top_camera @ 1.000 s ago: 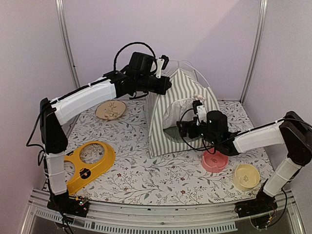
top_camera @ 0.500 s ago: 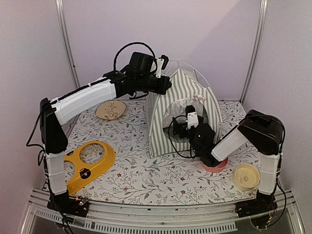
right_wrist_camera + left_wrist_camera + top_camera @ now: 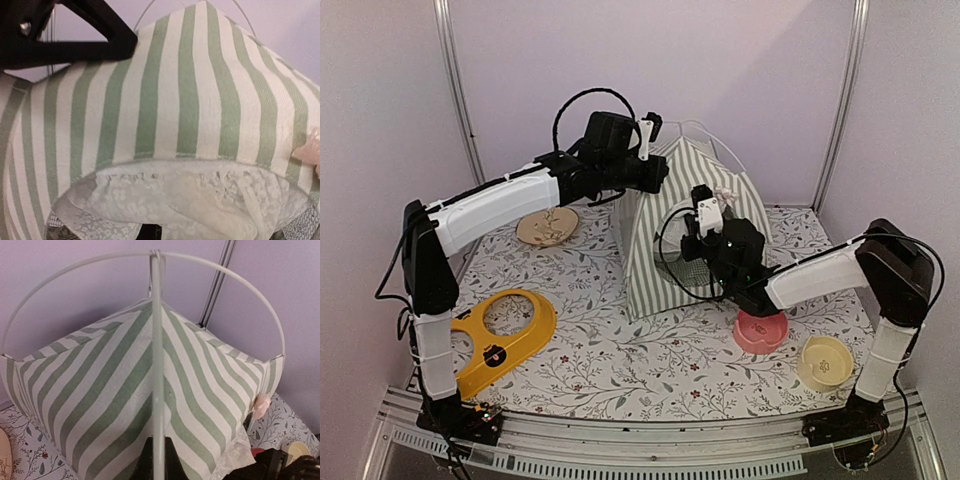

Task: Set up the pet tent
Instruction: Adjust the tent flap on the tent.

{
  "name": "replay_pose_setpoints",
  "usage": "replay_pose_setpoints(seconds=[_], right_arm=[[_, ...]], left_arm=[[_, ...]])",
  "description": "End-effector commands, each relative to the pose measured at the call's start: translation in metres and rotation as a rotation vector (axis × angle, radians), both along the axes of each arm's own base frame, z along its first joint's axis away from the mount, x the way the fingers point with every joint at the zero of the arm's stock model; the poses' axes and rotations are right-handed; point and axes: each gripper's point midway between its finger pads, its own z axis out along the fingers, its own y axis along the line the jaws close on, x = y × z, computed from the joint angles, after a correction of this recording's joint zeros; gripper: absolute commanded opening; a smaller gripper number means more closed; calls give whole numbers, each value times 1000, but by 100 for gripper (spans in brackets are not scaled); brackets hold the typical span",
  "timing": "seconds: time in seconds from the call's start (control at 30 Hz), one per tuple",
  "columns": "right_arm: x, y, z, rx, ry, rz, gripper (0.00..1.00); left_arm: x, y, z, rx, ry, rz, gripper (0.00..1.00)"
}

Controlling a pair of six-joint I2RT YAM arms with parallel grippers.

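Floral table [image 3: 620,365], lilac walls [image 3: 740,80] — left gripper [image 3: 661,175] pinches pet tent [image 3: 645,250] pole [image 3: 157,365], right gripper [image 3: 692,232] closed.

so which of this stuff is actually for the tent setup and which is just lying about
For the job:
pet tent
its bendy poles

Lying about:
pink bowl
cream bowl
yellow bowl stand
beige plate

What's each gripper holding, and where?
Left gripper clamps the pet tent by its white pole, near the top. Right gripper is shut at the doorway; any hold cannot be told.
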Motion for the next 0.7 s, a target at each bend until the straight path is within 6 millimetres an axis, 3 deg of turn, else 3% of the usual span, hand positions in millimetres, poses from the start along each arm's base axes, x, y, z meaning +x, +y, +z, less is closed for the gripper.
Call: replay_pose_setpoints(seconds=[0.0,0.2,0.3,0.47,0.57,0.67], right_arm=[[-17,17,22,-36,164,151,0],[-36,22,56,-80,349,268,0],[-29,6,74,-105,425,231,0],[-34,-22,82,-123,541,208,0],[-55,-19,87,-132,585,309,20],[-78,-22,94,-127,604,404,48]], left_arm=[[27,22,27,-42,-158,124,0],[41,21,27,-21,-265,150,0],[40,15,30,-28,-301,111,0],[40,4,36,-8,-327,39,0],[38,-4,36,4,-345,-16,0],[34,-12,32,26,-358,-70,0]])
